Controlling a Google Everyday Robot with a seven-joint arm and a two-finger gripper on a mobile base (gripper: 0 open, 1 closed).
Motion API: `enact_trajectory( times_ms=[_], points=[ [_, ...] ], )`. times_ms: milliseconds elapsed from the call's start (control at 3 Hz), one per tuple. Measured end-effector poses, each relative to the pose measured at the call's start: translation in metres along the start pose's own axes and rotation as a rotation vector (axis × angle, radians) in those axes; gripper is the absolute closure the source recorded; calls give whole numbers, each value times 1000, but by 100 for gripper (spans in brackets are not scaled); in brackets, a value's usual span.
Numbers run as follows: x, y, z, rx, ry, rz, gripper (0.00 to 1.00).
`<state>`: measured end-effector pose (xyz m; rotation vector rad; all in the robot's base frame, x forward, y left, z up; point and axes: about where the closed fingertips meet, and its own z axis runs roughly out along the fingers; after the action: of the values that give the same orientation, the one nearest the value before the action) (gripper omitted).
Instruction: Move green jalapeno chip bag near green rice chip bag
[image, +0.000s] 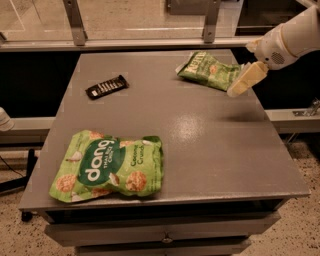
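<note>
The green jalapeno chip bag (209, 71), small and darker green with white "Kettle" lettering, lies flat at the table's far right. The green rice chip bag (111, 167), large and lime green with a dark "dang" oval, lies at the near left corner. My gripper (244, 82) hangs above the table at the right edge, just right of the jalapeno bag's right end. Its cream fingers point down and to the left. It holds nothing that I can see.
A black flat bar-shaped object (106, 86) lies at the far left of the grey table (210, 145). A metal rail with posts (150, 44) runs behind the table. The table's right edge is just below my arm.
</note>
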<state>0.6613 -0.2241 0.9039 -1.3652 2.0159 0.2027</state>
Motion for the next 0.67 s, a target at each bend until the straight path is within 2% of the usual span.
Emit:
enact_trajectory(
  times_ms=[333,667],
  points=[
    [1,-20,17,49,-64,56,0],
    [-1,-27,43,51,-96,96,0]
  ],
)
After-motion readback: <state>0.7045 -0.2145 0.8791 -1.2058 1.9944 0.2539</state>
